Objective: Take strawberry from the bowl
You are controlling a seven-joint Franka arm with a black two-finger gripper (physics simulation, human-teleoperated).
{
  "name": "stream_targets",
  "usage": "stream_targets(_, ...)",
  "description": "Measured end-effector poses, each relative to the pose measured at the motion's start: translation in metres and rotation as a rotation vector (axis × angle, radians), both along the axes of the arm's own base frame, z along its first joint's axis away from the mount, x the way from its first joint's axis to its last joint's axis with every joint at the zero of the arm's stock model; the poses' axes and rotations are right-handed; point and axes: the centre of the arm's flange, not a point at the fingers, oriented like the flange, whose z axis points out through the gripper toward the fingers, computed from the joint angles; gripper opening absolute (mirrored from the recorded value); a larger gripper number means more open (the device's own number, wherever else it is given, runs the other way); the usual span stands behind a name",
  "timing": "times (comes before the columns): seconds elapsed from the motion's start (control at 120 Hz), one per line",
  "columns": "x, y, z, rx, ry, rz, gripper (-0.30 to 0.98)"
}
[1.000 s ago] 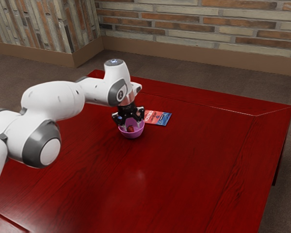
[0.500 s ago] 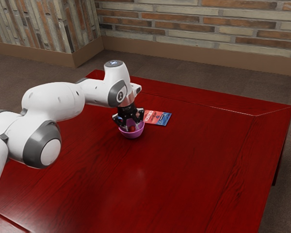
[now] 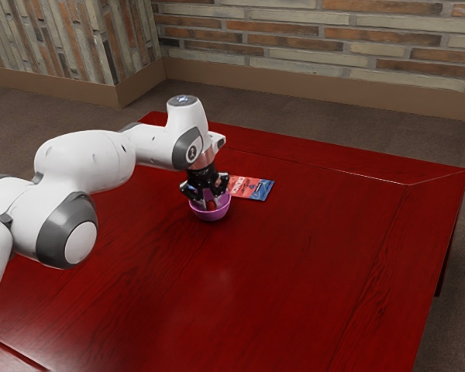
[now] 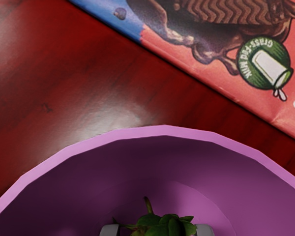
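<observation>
My gripper point(image 3: 211, 206) reaches down into the pink bowl point(image 3: 211, 216), its two fingers drawn in on the red strawberry point(image 3: 211, 204) from both sides. The strawberry is still low within the bowl's walls. In the wrist view, the green leafy top of the strawberry point(image 4: 162, 226) lies between the grey fingertips of my gripper point(image 4: 157, 230), inside the purple-pink bowl point(image 4: 164, 131). The fruit's red body is hidden there beneath its leaves.
A red and blue packet point(image 3: 252, 188) lies flat on the dark red table point(image 3: 310, 271), just beyond the bowl toward the exterior view's right. The packet point(image 4: 206, 54) is close to the bowl's rim.
The fingers have come together from a wide spread onto the strawberry. The hand has barely moved, and the bowl and packet have stayed where they were.
</observation>
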Motion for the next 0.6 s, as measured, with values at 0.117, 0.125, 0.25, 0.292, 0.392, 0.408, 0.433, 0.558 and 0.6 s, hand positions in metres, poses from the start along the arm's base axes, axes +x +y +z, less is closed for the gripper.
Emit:
stream_targets(0.117, 0.000, -0.001, 0.003, 0.004, -0.003, 0.004, 0.02)
stream_targets(0.125, 0.000, -0.001, 0.004, 0.004, -0.003, 0.004, 0.02)
stream_targets(0.25, 0.001, -0.001, 0.018, 0.009, -0.017, 0.007, 0.00)
stream_targets(0.292, 0.001, -0.002, 0.022, 0.009, -0.021, 0.007, -0.01)
stream_targets(0.392, -0.006, -0.009, 0.040, 0.019, -0.024, 0.005, -0.02)
stream_targets(0.408, -0.007, -0.011, 0.044, 0.025, -0.025, 0.003, -0.02)
stream_targets(0.433, -0.009, -0.015, 0.051, 0.031, -0.028, -0.001, -0.02)
stream_targets(0.558, -0.021, -0.044, 0.090, 0.041, -0.053, -0.029, -0.03)
stream_targets(0.6, -0.026, -0.063, 0.100, 0.043, -0.059, -0.052, -0.03)
